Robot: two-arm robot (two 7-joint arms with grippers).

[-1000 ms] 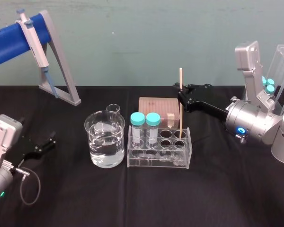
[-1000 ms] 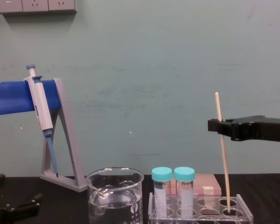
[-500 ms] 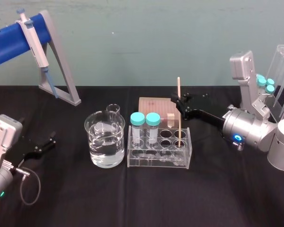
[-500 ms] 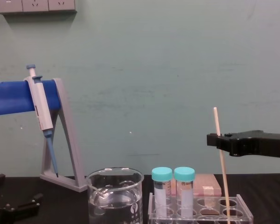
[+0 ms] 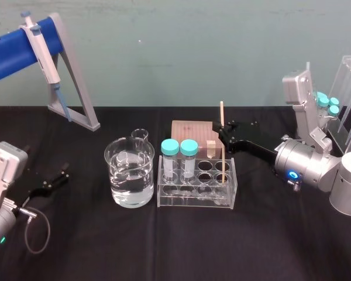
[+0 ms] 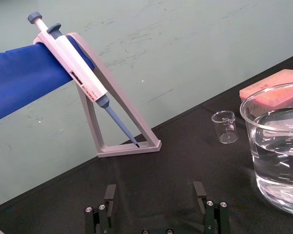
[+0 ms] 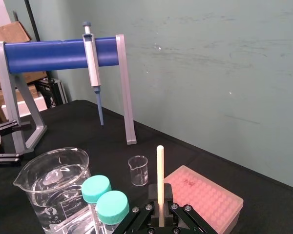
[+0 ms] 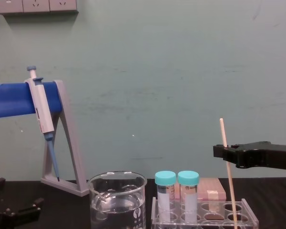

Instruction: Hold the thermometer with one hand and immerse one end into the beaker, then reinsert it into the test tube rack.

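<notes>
A black cloth table with a matte, slightly woven surface takes the lower part of the head view. At the upper left stands the pipette stand, a round blue bar on flat grey triangular legs, and a grey-blue pipette hangs on it.

The right gripper comes in from the right of the head view, black angular fingers on a smooth silver metal wrist. Its jaws are closed on the thermometer, holding it well above the middle of the rod. The left gripper rests low on the cloth at the lower left, and its two black fingers stand wide apart with nothing between them.

The beaker, a wide clear glass cylinder with a rolled rim, is left of the centre and is well over half full of clear liquid. Just beside it on the right is the test tube rack, clear plastic with round holes. Two tubes with teal caps stand in its left holes. Behind the rack lies a flat pink box with a dotted top.

The thermometer is a thin, plain cream stick, almost upright. Its lower end goes into a hole at the right end of the rack.
</notes>
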